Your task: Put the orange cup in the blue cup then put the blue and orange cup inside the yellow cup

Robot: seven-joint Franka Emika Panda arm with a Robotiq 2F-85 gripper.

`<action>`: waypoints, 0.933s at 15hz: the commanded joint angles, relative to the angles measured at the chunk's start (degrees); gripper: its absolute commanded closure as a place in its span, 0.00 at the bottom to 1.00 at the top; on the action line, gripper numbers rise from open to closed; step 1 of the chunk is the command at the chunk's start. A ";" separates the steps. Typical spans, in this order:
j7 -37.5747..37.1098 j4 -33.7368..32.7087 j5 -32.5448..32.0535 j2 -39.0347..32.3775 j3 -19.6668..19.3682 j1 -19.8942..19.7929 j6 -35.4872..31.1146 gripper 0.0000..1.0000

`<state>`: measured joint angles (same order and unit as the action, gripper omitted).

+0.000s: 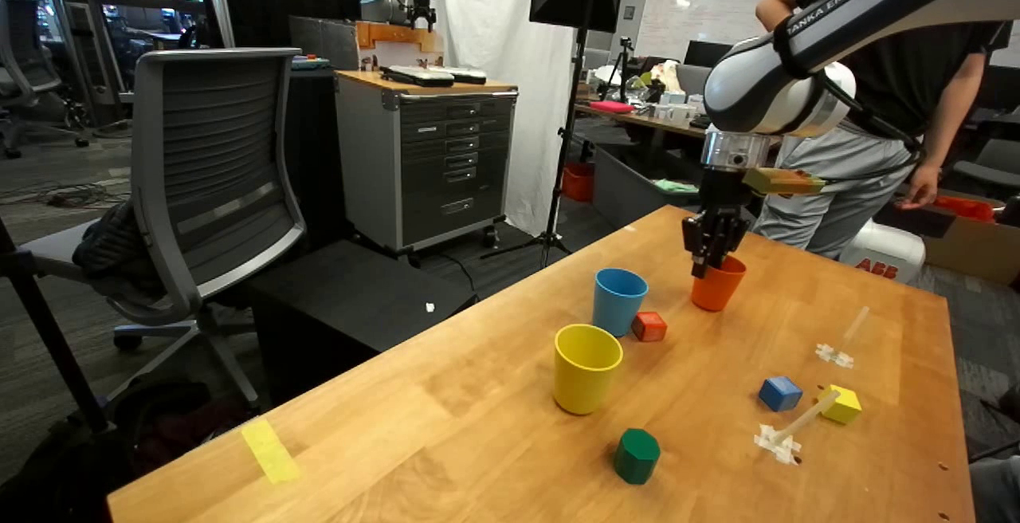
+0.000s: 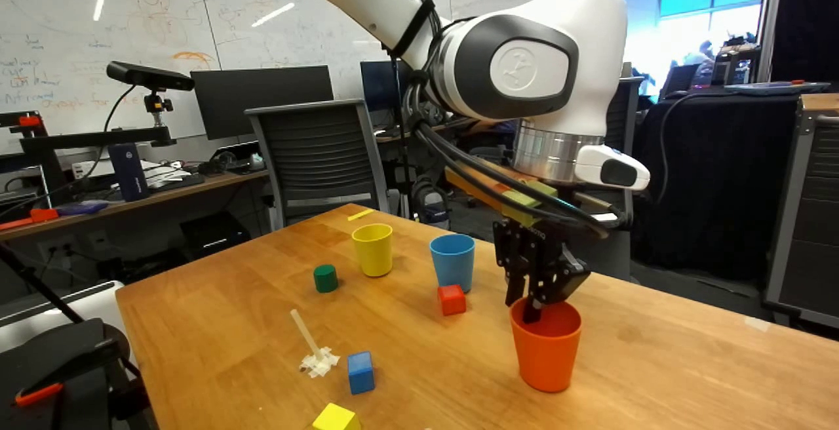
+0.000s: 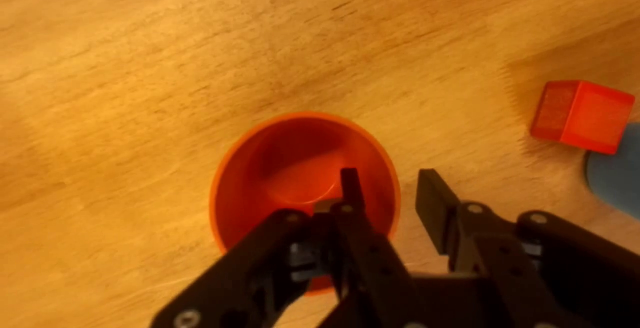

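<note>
The orange cup [image 1: 723, 290] stands upright on the table, apart from the other cups; it also shows in an exterior view [image 2: 547, 358] and in the wrist view [image 3: 310, 173]. My gripper [image 3: 388, 170] is open over its rim, one finger inside the cup's mouth and the other outside the wall. A gap shows between the fingers, and they do not grip the wall. The gripper also shows in an exterior view [image 2: 523, 307]. The blue cup [image 1: 615, 308] stands upright, partly seen in the wrist view [image 3: 617, 173]. The yellow cup [image 1: 586, 379] stands upright beside it, outside the wrist view.
A red block [image 1: 650, 326] sits against the blue cup, on the side toward the orange cup. A green block [image 1: 637, 456] lies near the yellow cup. A blue block [image 1: 780, 394] and a yellow block [image 1: 843, 405] lie by a thin stick [image 1: 809, 415] taped to the table.
</note>
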<state>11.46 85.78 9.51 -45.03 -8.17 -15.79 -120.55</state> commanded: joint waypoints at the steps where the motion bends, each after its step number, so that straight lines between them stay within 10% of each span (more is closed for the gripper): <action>1: -2.16 -2.59 -1.47 -1.03 0.80 -0.51 1.65 0.95; 14: -2.11 -0.49 -2.74 6.29 0.90 0.25 4.84 0.99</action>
<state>9.72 82.90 8.10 -43.51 -8.15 -15.61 -116.89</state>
